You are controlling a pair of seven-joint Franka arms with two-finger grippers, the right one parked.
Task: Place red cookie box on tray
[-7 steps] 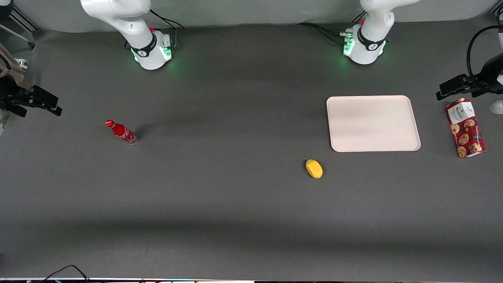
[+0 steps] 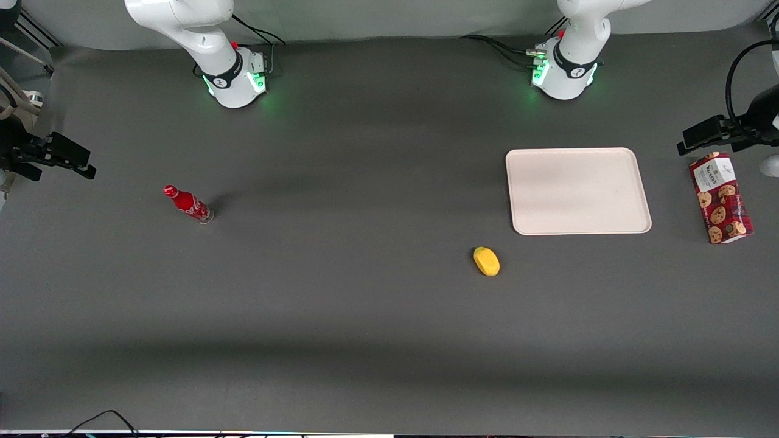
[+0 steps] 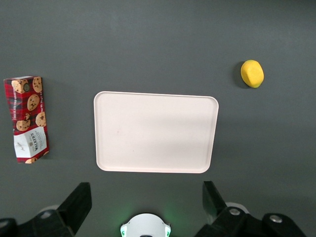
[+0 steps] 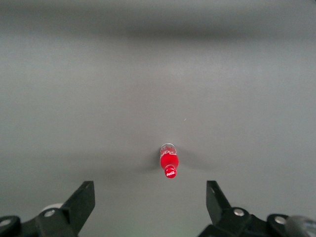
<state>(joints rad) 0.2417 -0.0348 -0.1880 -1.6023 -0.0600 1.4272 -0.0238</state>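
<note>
At the right edge of the front frame, the open-fingered end effector hovers over the matte dark surface, above the glossy rectangular red cookie box lying flat beside the smooth round-cornered tray.

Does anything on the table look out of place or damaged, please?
Nothing stands out. The cookie box lies flat and intact beside the bare tray, not touching it. The open claw hangs above the table near the box.
</note>
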